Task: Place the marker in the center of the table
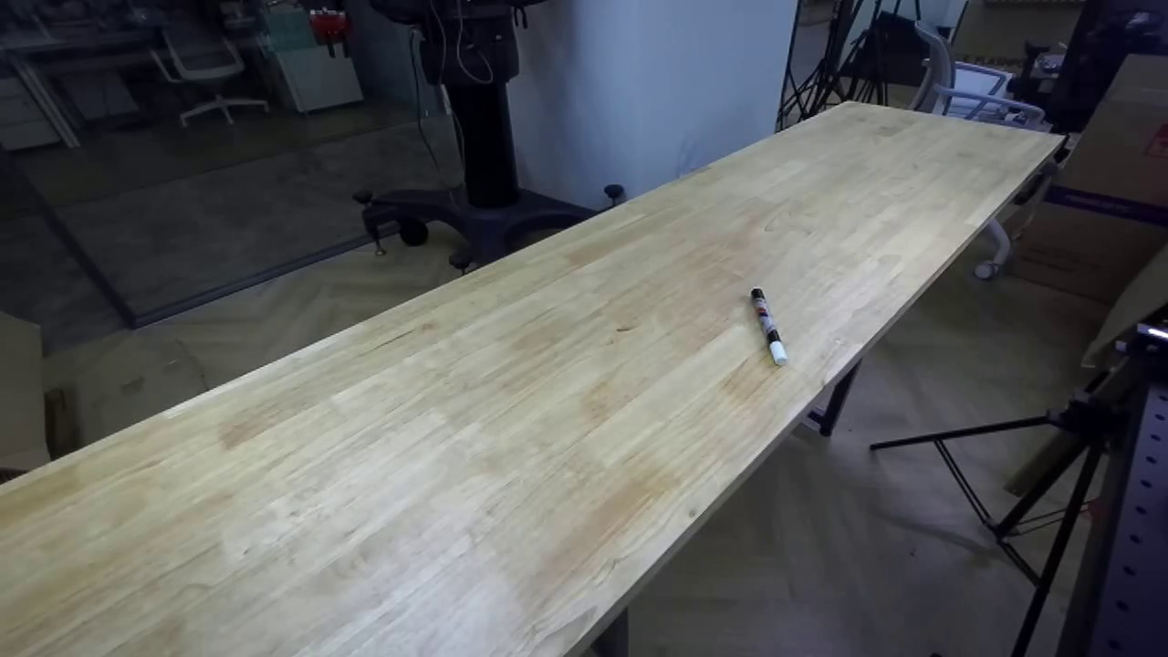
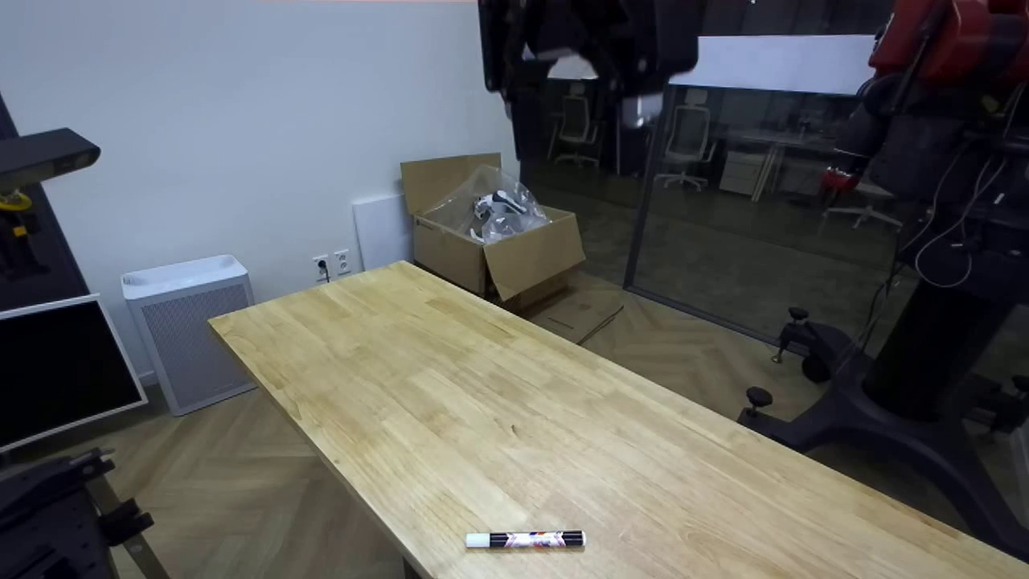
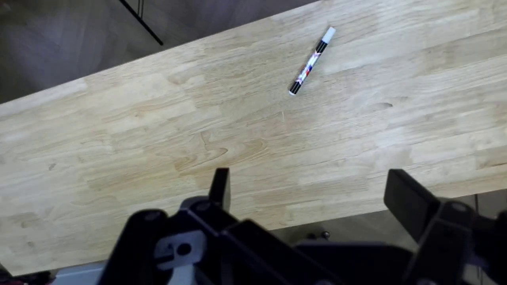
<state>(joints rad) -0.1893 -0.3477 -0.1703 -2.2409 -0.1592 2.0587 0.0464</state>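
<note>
The marker (image 1: pixel 768 327) lies flat on the pale wood table (image 1: pixel 511 411), nearer one long edge. It has a white cap, black bands and a whitish printed middle. It also shows at the bottom of an exterior view (image 2: pixel 526 539), on the table (image 2: pixel 450 402), and in the upper part of the wrist view (image 3: pixel 310 67). My gripper (image 3: pixel 308 186) is open and empty, its fingers wide apart, above the table and away from the marker. It hangs at the top of an exterior view (image 2: pixel 575 133), high over the tabletop.
A dark wheeled stand (image 1: pixel 484 155) stands beside the table's far long edge. A tripod (image 1: pixel 1077 420) and boxes (image 1: pixel 1118 137) are at the right. An open cardboard box (image 2: pixel 526 249) and a white appliance (image 2: pixel 193 338) stand past the table's end.
</note>
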